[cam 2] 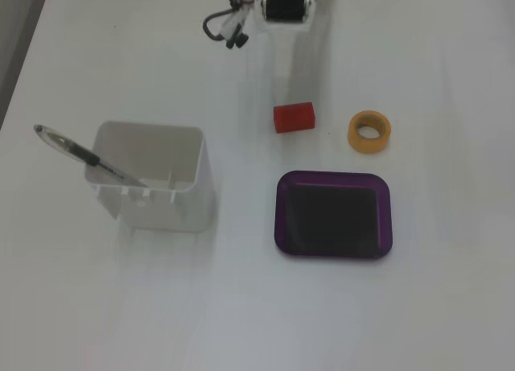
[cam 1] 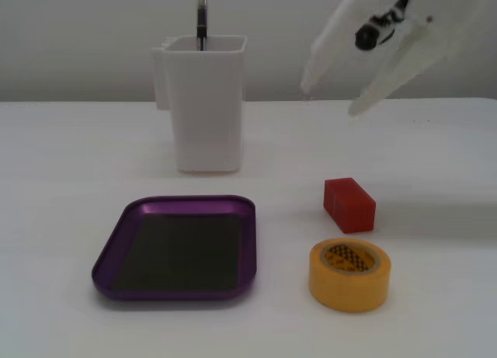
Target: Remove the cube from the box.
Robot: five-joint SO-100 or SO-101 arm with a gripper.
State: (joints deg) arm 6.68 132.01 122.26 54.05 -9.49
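Observation:
The red cube (cam 1: 349,205) lies on the white table outside the box, to its right in a fixed view; it also shows in the top-down fixed view (cam 2: 294,117), just beyond the box. The purple box (cam 1: 107,262) (cam 2: 333,176) holds nothing; its dark floor is bare. My white gripper (cam 1: 331,100) hangs open and empty in the air above and behind the cube, well clear of it. Only the arm's motor and cables (cam 2: 282,4) are plain at the top edge of the top-down view.
A yellow tape roll (cam 1: 349,274) (cam 2: 369,131) lies close beside the cube. A tall white container (cam 1: 203,102) (cam 2: 153,178) with a pen (cam 1: 201,20) (cam 2: 80,154) stands behind the box.

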